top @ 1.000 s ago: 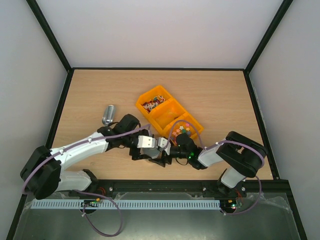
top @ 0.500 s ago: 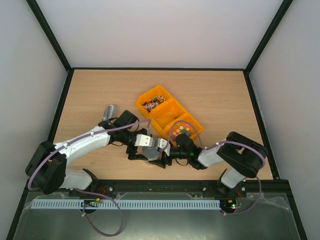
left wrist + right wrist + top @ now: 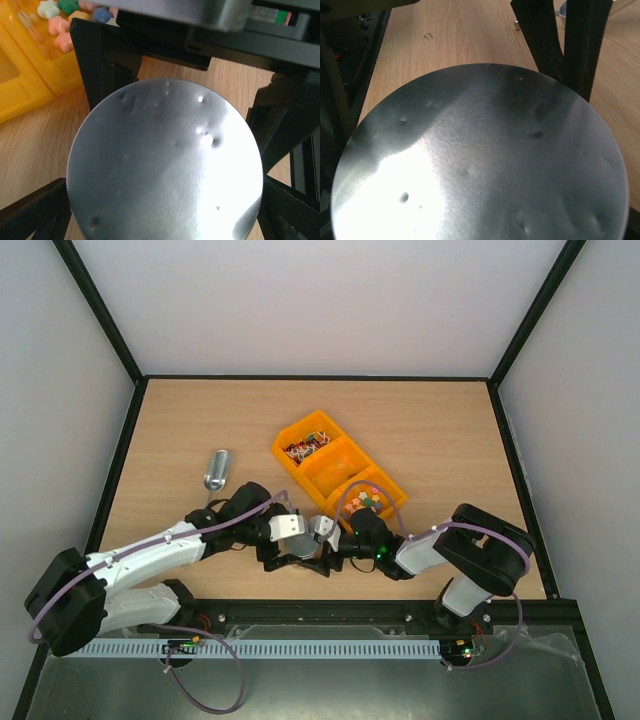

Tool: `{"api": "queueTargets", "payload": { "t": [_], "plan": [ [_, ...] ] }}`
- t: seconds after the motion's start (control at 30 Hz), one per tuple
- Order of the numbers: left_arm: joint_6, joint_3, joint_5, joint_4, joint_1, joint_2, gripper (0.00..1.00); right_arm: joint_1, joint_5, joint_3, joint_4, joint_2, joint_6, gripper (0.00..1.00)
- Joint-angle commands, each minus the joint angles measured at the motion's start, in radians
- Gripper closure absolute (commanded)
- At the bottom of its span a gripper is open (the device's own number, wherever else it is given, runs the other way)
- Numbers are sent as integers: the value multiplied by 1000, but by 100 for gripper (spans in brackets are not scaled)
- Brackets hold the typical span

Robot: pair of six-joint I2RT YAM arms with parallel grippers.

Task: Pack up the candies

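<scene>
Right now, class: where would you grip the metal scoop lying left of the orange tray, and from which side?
Grip the metal scoop at its narrower near end, seemingly the handle, from straight above, closing across its width. It lies flat on the table, so its underside cannot be reached.

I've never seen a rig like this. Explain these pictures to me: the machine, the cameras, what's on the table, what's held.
Two robot arms, left and right, are bolted at the near edge of the table, each ending in a two-finger gripper. The wide picture looks down from above and behind them; the two close-ups come from cameras on their wrists. On the table sits an orange tray with three compartments: red-and-white candies in the far one, chunky pastel pieces in the near one. A metal scoop lies to its left. The left gripper and right gripper meet around a dented round metal disc, which fills both close-ups. Whether either actually clamps it cannot be told.
</scene>
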Motion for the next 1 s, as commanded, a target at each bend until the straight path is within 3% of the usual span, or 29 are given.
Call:
{"api": "queueTargets", "payload": {
  "t": [0.0, 0.23, 0.7, 0.83, 0.9, 0.97],
  "plan": [
    [-106, -6, -54, 110, -20, 23, 1, 4, 44, -7, -51, 23, 11, 58],
    [-70, 3, -65, 122, -38, 50, 8, 4, 6, 0, -52, 24, -5, 58],
    [382, 88, 182, -151, 21, 103, 36, 4, -190, 17, -127, 13, -160, 60],
    [439, 125, 194, -177, 26, 154, 42, 4, -222, 32, -148, 19, -181, 60],
    [423, 143, 190, -154, 40, 172, 35, 3, -215, 36, -150, 20, -173, 60],
    [381, 142, 191, -123, 57, 165, 18, 3, -200, 35, -150, 19, -156, 60]
  ]
}}
